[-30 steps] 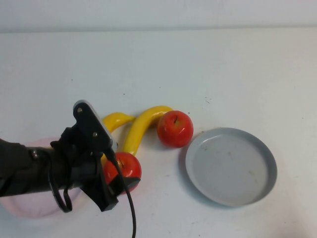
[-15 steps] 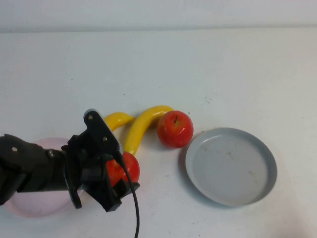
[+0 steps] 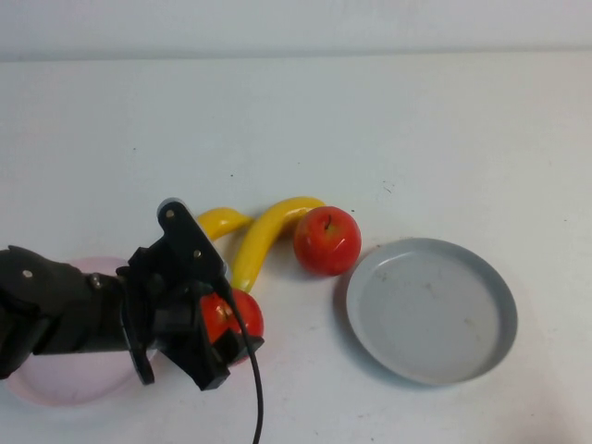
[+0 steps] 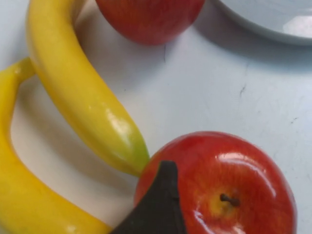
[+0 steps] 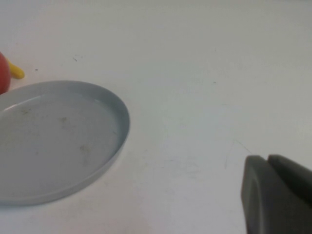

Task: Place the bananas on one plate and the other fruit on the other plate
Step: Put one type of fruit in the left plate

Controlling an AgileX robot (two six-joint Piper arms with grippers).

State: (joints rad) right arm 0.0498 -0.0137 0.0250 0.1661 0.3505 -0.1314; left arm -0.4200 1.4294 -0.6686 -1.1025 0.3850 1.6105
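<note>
1. Nearest the robot on the left, the left gripper (image 3: 222, 338) has come down over the near red apple (image 3: 233, 316) in the last moment, dropping from a higher hover and settling almost still since. Its jaws stand wide, straddling the apple; the left wrist view shows one dark fingertip (image 4: 158, 204) against the apple's side, not yet squeezing.
2. This looks like the start of a grasp: closing should be the next move, and the apple is not yet lifted.
3. Under the left arm, at the near left, lies the pale pink plate (image 3: 55, 393), mostly hidden by the arm and holding no fruit that can be seen. It is just beside the apple, so the carry should be short.
4. On the near right, the grey plate (image 3: 430, 310) sits empty and unchanged.
5. The right gripper (image 5: 273, 195) is out of the high view; its own camera shows its dark fingers pressed shut, empty, parked right of the grey plate.
6. Further back in the middle, the far red apple (image 3: 326, 240) rests just left of the grey plate's rim, touching the tip of one banana.
7. The two bananas (image 3: 259, 242) lie curved side by side; the end of one ends right against the near apple, so a closing grip may nudge it.
8. No fruit is sorted yet.
</note>
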